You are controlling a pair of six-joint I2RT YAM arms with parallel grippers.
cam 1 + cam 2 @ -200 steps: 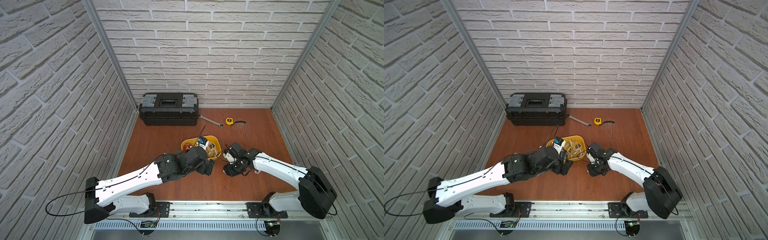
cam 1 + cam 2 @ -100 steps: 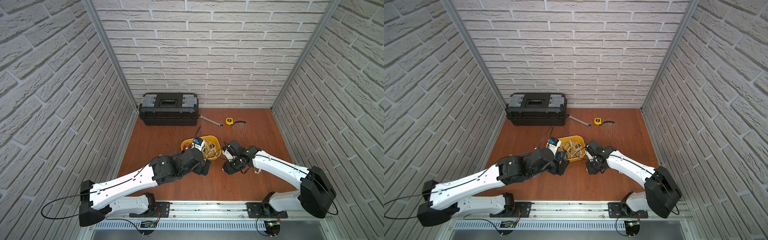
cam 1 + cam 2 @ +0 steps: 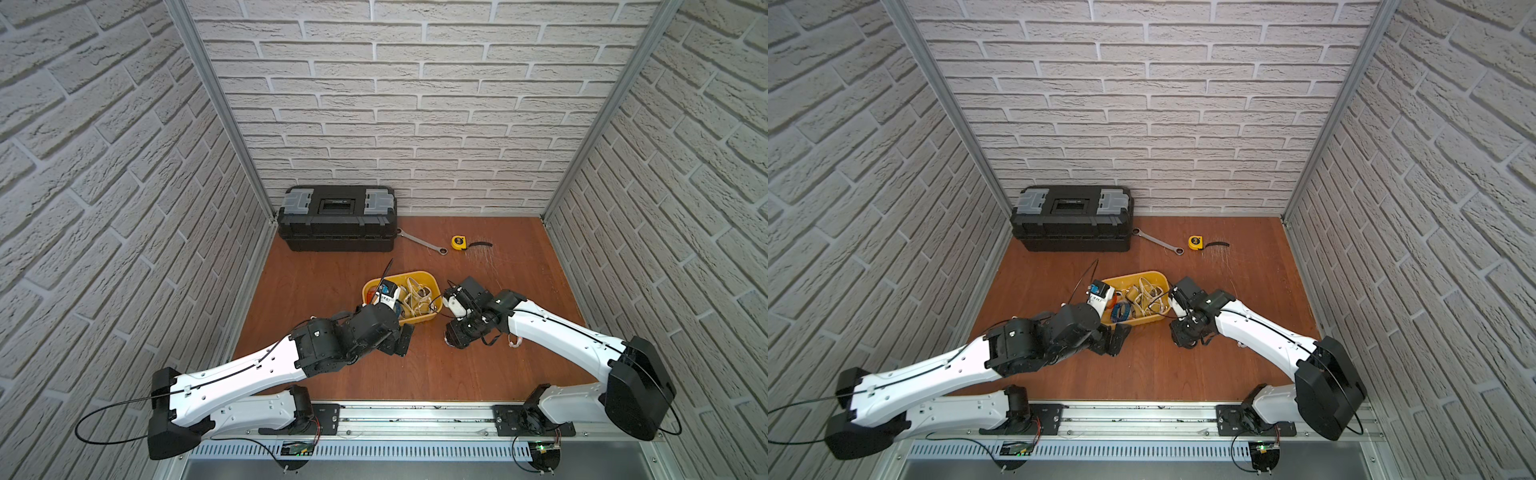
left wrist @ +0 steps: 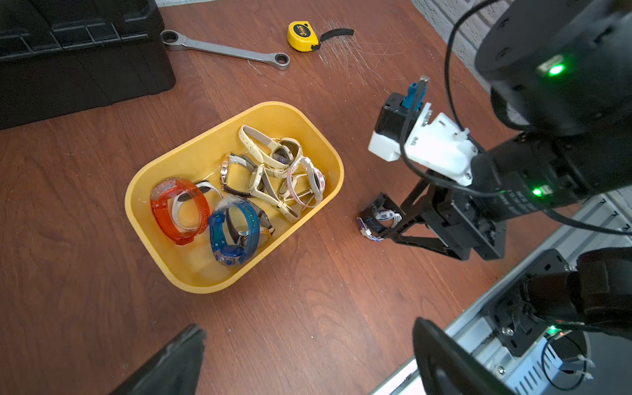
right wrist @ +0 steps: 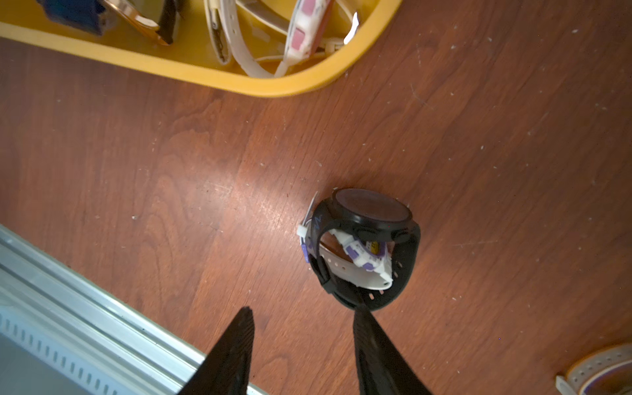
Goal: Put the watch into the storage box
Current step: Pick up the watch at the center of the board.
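Observation:
The watch [image 5: 362,246] is black with a round face and a white and purple watch looped inside its strap. It lies on the wooden table, a short way from the storage box [image 5: 273,87], and also shows in the left wrist view as the watch [image 4: 376,219]. My right gripper [image 5: 303,309] is open just behind it, with one fingertip at the strap's edge and nothing between the jaws. The yellow storage box [image 3: 415,275] [image 3: 1142,274] [image 4: 205,284] holds several watches. My left gripper [image 4: 307,326] [image 3: 401,340] stands wide open and empty over bare table, in front of the box.
A black toolbox [image 3: 337,218] stands at the back left, with a wrench [image 3: 422,242] and a yellow tape measure [image 3: 458,242] to its right. Another pale-strapped watch [image 5: 598,372] lies on the table near the right arm. The metal rail [image 3: 415,415] runs along the front edge.
My right gripper's jaws have come apart and the black watch lies free on the table. The left arm has drawn back a little from the box.

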